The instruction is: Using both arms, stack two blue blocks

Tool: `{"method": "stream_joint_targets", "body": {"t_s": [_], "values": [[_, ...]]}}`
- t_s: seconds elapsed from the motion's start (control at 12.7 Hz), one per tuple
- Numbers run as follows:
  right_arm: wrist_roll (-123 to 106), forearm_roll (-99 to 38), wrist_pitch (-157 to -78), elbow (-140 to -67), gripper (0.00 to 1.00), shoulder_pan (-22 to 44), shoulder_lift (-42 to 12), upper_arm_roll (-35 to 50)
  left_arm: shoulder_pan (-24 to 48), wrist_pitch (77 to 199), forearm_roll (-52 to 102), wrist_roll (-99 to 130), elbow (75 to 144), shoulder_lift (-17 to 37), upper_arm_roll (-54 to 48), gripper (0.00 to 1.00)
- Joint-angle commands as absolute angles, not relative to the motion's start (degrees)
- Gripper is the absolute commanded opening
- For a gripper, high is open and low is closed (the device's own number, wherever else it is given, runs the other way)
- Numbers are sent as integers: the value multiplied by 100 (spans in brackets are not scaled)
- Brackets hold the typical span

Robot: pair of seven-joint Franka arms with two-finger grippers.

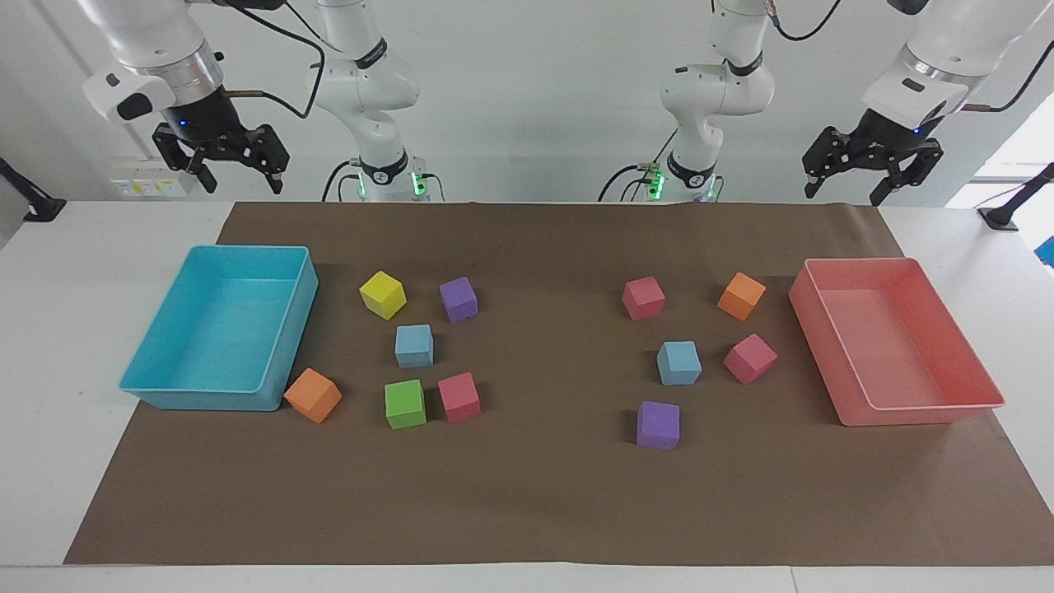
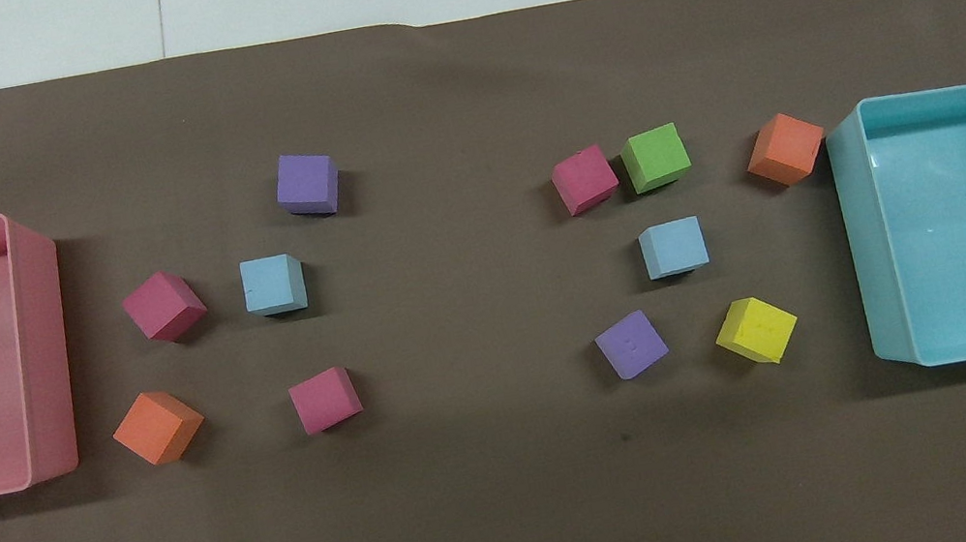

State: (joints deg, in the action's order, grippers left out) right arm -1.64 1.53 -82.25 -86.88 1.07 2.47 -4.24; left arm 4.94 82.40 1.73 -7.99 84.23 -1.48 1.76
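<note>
Both tools hang released and empty, the left tool (image 1: 873, 177) above the pink tray (image 1: 980, 362), the right tool (image 1: 221, 165) above the cyan tray (image 1: 292, 329). Each blue block (image 1: 679, 363) (image 1: 413, 346) lies on the worktop (image 1: 527, 494) well apart from its tool, among other cubes.
</note>
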Motion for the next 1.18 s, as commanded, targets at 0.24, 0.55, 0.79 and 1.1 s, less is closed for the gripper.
{"method": "stream_joint_targets", "body": {"t_s": [0.24,0.55,0.79,1.1], "values": [[-35,167,-8341,-8587,100,123,211,-387,457,8139,193,-844,8429,-220,176,100],[-26,167,-8323,-8604,100,123,220,-369,440,8147,193,-835,8429,-211,193,100],[-17,158,-8367,-8666,100,123,246,-369,422,8147,193,-835,8429,-211,228,100],[-9,167,-8376,-8956,100,123,422,-369,422,8147,193,-844,8429,-211,229,100]]}}
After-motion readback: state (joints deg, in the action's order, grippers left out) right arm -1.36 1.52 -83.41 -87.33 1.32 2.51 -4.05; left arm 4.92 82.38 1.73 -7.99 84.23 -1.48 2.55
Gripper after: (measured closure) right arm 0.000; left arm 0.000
